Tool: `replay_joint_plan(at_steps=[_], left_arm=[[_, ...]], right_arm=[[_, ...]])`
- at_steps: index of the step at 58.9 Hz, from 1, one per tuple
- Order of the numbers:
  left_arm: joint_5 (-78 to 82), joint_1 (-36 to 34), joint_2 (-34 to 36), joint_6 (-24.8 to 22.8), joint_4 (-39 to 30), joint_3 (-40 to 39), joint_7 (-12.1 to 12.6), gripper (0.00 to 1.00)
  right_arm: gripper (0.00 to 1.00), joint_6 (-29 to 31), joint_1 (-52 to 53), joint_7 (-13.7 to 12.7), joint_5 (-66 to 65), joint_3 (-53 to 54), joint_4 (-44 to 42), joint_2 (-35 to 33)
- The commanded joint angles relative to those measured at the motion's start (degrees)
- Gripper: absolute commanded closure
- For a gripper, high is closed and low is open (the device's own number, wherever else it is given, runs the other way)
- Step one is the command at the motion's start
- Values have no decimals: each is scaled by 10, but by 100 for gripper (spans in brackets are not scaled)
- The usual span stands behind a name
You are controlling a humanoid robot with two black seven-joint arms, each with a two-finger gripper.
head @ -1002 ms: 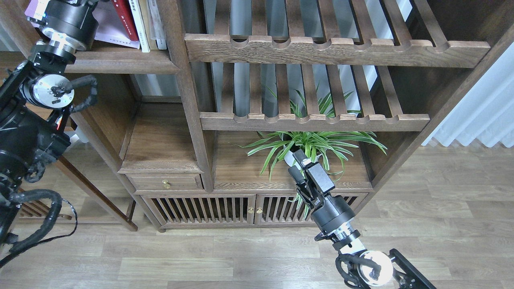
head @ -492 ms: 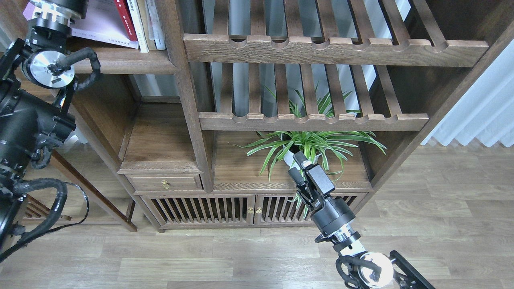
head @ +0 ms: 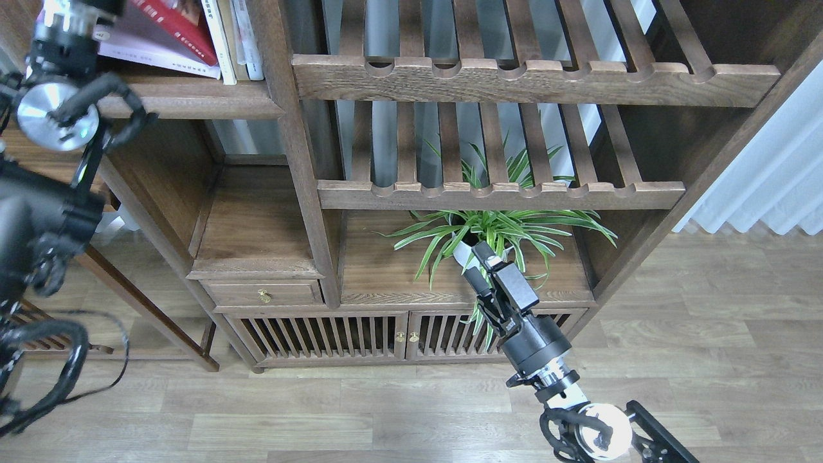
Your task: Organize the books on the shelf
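Books (head: 173, 32) lean on the far-left shelf (head: 193, 96); the left gripper is out of view, its state unknown; right gripper (head: 481, 267) idles pressed together; push leaning books upright gently.

Books (head: 193, 35) crowd shelf (head: 193, 103) (upper left) — plant (head: 495, 231) below.

The books (head: 186, 32) sat on the shelf (head: 193, 99) at upper left, above my left arm. Right of them ran two slatted racks (head: 514, 80), one above the other. The potted plant (head: 495, 231) stood beneath the lower rack, with my right claw (head: 481, 267) just before it.
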Motion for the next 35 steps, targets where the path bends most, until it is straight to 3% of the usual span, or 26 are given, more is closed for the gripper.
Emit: replay_joint_plan(at_steps=[1, 18, 24, 35], left_arm=[[-16, 75, 21, 0, -38, -34, 2, 43], [-64, 197, 29, 0, -39, -26, 2, 43], [-68, 264, 28, 0, -37, 42, 2, 43], [-81, 287, 18, 0, -33, 118, -1, 43]], right_arm=[[2, 0, 0, 0, 0, -2, 0, 1], [2, 0, 6, 0, 0, -3, 0, 4], [2, 0, 8, 1, 0, -4, 0, 4], [2, 0, 8, 1, 0, -8, 0, 4]])
